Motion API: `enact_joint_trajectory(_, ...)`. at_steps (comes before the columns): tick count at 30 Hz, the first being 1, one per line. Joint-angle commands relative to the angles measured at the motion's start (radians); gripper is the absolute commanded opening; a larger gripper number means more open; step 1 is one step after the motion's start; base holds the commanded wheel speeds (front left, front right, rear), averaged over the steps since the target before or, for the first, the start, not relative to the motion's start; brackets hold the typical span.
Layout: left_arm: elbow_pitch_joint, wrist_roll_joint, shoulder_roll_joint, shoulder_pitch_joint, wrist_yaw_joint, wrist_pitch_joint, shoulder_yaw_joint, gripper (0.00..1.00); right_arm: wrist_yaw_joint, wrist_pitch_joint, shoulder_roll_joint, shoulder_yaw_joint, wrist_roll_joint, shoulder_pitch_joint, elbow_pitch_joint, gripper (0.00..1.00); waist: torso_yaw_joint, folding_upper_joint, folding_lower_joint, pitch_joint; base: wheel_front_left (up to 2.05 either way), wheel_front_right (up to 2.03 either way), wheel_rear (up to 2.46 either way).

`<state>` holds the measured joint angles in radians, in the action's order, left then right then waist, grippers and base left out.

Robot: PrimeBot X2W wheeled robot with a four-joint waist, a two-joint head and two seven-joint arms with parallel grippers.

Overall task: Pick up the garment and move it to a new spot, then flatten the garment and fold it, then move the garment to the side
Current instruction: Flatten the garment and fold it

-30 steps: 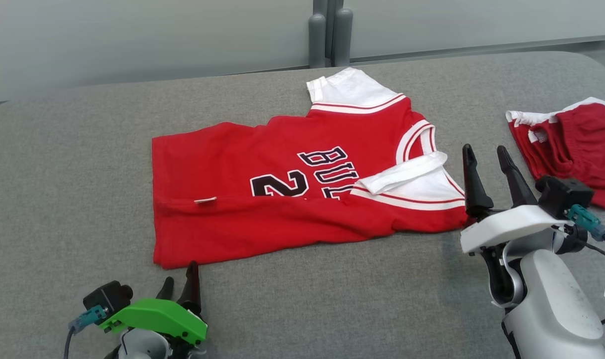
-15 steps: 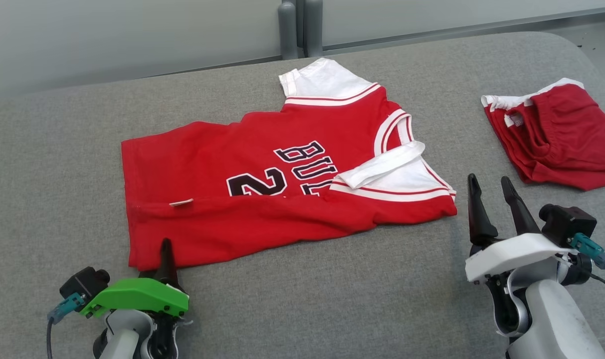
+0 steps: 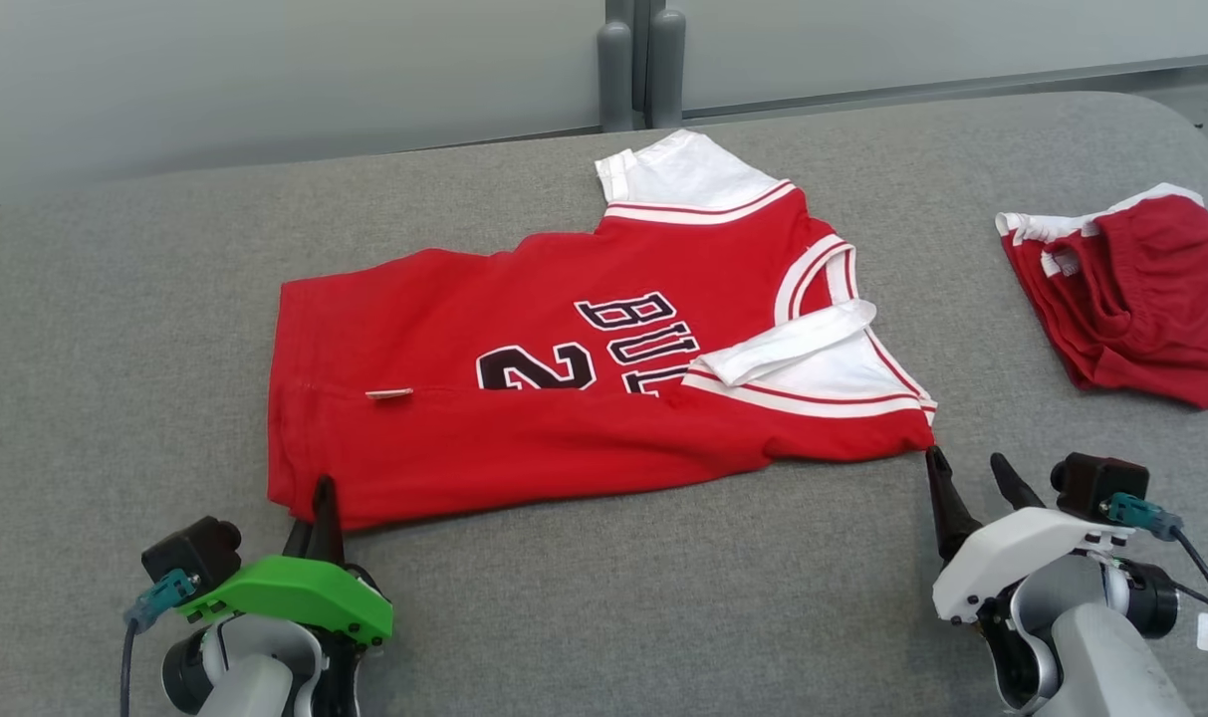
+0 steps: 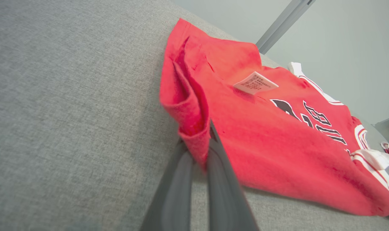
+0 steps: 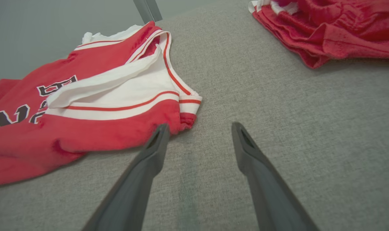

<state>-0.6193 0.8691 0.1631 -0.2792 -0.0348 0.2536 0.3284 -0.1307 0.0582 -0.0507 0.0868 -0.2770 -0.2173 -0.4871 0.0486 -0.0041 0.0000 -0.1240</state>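
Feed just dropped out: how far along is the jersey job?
Done: the jersey lies flat, its near long edge folded over the lettering. In hand: the left gripper is shut on the hem corner; the right gripper stands open beside the sleeve corner, not gripping. Left, likely: further folds and moving it aside.

Lighting's soft and even, pretty bright, no glare, just thin shadows under the jersey (image 3: pixel 524 438) along its near edge. Head view's sharp; wrist views warp at the edges, soft up close
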Motion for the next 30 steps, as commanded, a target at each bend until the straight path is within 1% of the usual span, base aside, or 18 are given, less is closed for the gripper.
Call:
enact_joint_trajectory(1,0.009,-0.004,0.005,0.013,-0.007,0.004,0.001,0.0,0.0,-0.01,-0.001,-0.009,-0.012,-0.022,-0.027,1.0,-0.011,0.0041,0.0,0.002,0.0,0.0,0.0)
enact_joint_trajectory(5,0.02,-0.01,0.0,0.021,-0.011,0.002,0.009,0.0,0.0,-0.015,-0.002,-0.029,-0.052,-0.058,-0.104,1.0,-0.023,0.0041,0.0,0.0,0.0,0.0,0.0)
enact_joint_trajectory(10,0.029,-0.011,-0.001,0.013,-0.014,-0.004,0.015,0.0,0.0,0.012,-0.001,-0.048,-0.104,-0.114,-0.196,1.0,-0.036,0.0041,0.0,-0.007,0.0,0.0,0.0)
enact_joint_trajectory(15,0.035,-0.011,0.005,0.003,-0.014,-0.006,0.016,0.0,0.0,0.034,-0.001,-0.071,-0.172,-0.158,-0.249,1.0,-0.043,0.0041,0.0,-0.013,0.0,0.0,0.0)
enact_joint_trajectory(16,0.037,-0.01,0.006,0.002,-0.016,-0.006,0.015,0.0,0.0,0.035,-0.002,-0.075,-0.191,-0.178,-0.285,1.0,-0.044,0.0041,0.0,-0.016,0.0,0.0,0.0)
enact_joint_trajectory(20,0.044,-0.009,0.005,0.004,-0.02,-0.009,0.018,0.0,0.0,0.045,-0.001,-0.081,-0.214,-0.22,-0.358,1.0,-0.046,0.0041,0.0,-0.02,0.0,0.0,0.0)
enact_joint_trajectory(21,0.045,-0.008,0.006,0.003,-0.02,-0.01,0.018,0.0,0.0,0.048,-0.001,-0.084,-0.218,-0.23,-0.376,0.92,-0.047,0.0041,0.0,-0.021,0.0,0.0,0.0)
enact_joint_trajectory(22,0.046,-0.007,0.006,0.003,-0.021,-0.009,0.019,0.0,0.0,0.053,-0.001,-0.088,-0.223,-0.24,-0.389,0.64,-0.047,0.0041,0.0,-0.022,0.0,0.0,0.0)
enact_joint_trajectory(23,0.046,-0.007,0.006,0.003,-0.021,-0.008,0.019,0.0,0.0,0.061,-0.001,-0.094,-0.227,-0.25,-0.402,0.4,-0.047,0.0041,0.0,-0.022,0.0,0.0,0.0)
enact_joint_trajectory(24,0.047,-0.006,0.006,0.003,-0.022,-0.008,0.019,0.0,0.0,0.068,-0.001,-0.098,-0.23,-0.259,-0.413,0.29,-0.047,0.0041,0.0,-0.022,0.0,0.0,0.0)
enact_joint_trajectory(25,0.047,-0.005,0.006,0.003,-0.023,-0.009,0.02,0.0,0.0,0.078,-0.001,-0.102,-0.231,-0.267,-0.422,0.06,-0.048,0.0041,0.0,-0.022,0.0,0.0,0.0)
enact_joint_trajectory(26,0.047,-0.005,0.006,0.003,-0.023,-0.008,0.02,0.0,0.0,0.089,-0.001,-0.106,-0.232,-0.275,-0.431,0.0,-0.048,0.0041,0.0,-0.021,0.0,0.0,0.0)
enact_joint_trajectory(30,0.055,-0.004,0.007,0.011,-0.018,-0.006,0.021,0.0,0.0,0.131,-0.004,-0.114,-0.211,-0.291,-0.439,0.0,-0.048,0.0041,0.0,-0.016,0.0,0.0,0.0)
